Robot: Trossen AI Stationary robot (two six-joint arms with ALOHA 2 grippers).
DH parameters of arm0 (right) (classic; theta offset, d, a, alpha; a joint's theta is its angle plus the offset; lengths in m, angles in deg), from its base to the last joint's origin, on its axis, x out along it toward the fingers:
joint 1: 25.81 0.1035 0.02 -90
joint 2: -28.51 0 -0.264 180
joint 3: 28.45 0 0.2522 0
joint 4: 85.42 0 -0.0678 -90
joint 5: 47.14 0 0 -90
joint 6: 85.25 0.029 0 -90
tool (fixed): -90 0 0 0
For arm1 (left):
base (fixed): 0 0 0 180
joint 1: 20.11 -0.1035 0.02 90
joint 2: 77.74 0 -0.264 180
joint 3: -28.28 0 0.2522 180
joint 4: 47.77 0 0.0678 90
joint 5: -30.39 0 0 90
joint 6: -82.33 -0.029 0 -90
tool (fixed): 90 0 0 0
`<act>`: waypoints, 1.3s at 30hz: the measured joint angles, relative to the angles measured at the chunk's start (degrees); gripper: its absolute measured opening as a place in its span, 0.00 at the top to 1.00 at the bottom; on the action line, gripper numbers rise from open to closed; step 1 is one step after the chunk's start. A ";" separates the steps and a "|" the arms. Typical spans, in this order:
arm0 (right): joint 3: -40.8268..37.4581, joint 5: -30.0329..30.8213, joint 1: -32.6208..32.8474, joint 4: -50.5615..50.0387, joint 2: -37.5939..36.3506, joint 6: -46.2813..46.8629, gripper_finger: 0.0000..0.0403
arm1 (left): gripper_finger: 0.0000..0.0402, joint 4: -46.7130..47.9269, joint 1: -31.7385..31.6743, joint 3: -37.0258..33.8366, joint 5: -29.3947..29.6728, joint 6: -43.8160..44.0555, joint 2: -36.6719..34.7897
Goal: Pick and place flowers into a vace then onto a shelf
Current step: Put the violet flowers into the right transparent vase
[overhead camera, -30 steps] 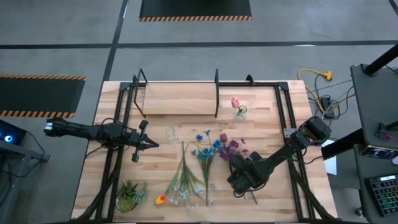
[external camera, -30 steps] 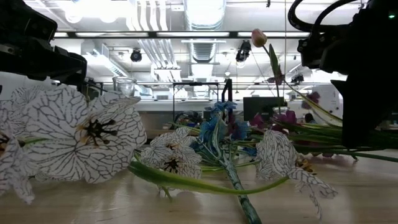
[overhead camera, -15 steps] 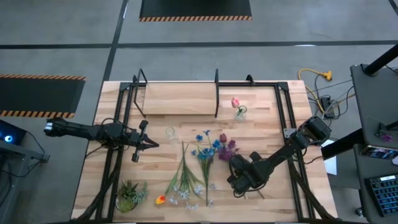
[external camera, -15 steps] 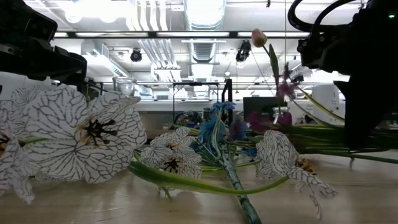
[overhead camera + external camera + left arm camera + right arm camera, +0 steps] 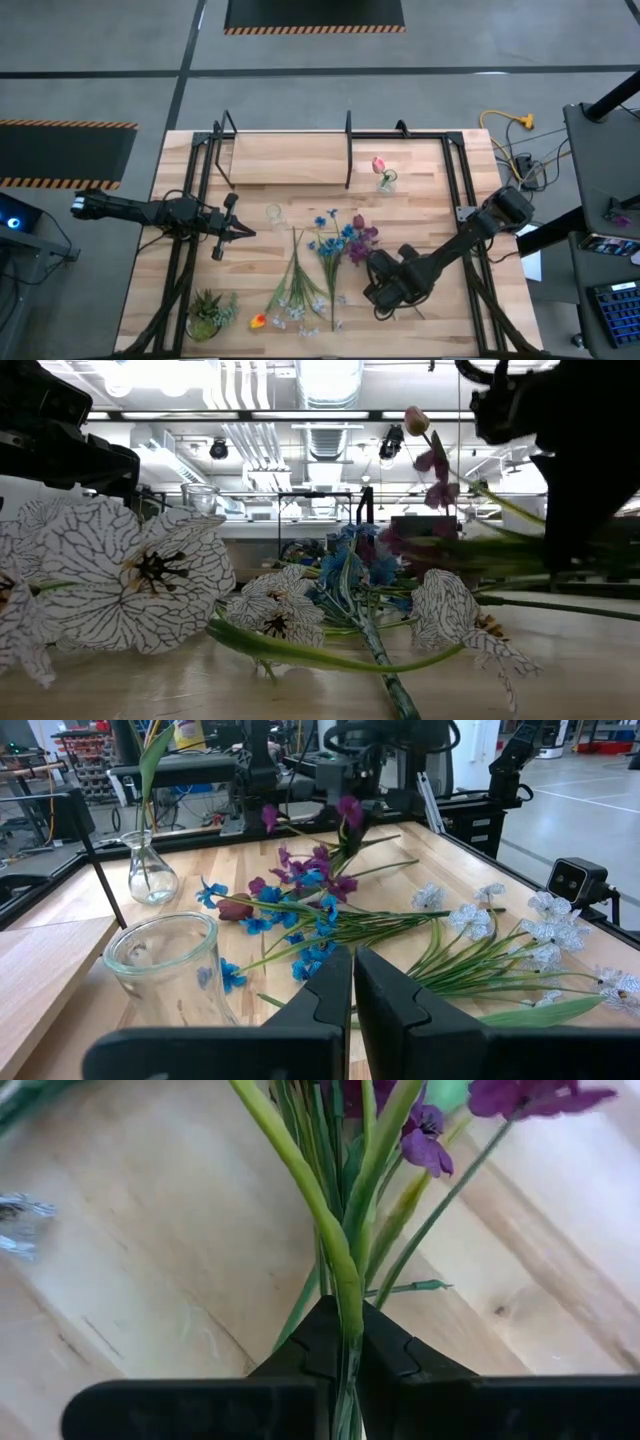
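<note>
I see the right gripper, jaws clamped on the green stems of the purple-bloomed flowers, over the wooden counter; left gripper waits pinched empty.

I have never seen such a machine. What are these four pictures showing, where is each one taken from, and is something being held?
This is a robot with two dark arms at a wooden table. One picture looks straight down, one looks level across the tabletop, and two come from cameras on the arms' wrists.

On the table lie loose artificial flowers, an empty glass vase, a second vase with a pink bloom, a small potted plant and a light wooden shelf at the far edge.

The right gripper is shut on the green stems of the purple flowers, with their blooms raised off the table. The left gripper is shut and empty, beside the empty vase.
</note>
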 joint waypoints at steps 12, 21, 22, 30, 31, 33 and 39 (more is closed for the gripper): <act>3.24 7.65 1.99 -3.71 -5.11 -2.58 0.97 | 1.00 -0.02 0.04 0.00 -0.01 -0.01 -0.01; 2.00 15.32 6.03 -1.10 -11.67 -7.59 0.97 | 1.00 -0.02 0.02 0.00 -0.01 -0.01 -0.01; 1.79 15.39 6.26 0.59 -12.16 -9.98 0.97 | 1.00 -0.02 0.02 0.00 0.00 -0.01 -0.01; 0.85 17.91 6.36 9.14 -14.17 -21.43 0.97 | 1.00 -0.02 0.00 0.00 -0.01 -0.01 -0.01; 0.51 19.64 6.36 9.76 -14.24 -21.78 0.97 | 1.00 -0.02 0.00 0.00 -0.01 -0.01 -0.01; -0.40 22.63 6.36 10.84 -14.26 -21.99 0.97 | 1.00 -0.02 0.00 0.00 -0.01 -0.01 -0.01; -5.69 24.82 5.96 14.70 -14.73 -22.24 0.97 | 1.00 -0.02 0.00 0.00 -0.01 -0.01 -0.01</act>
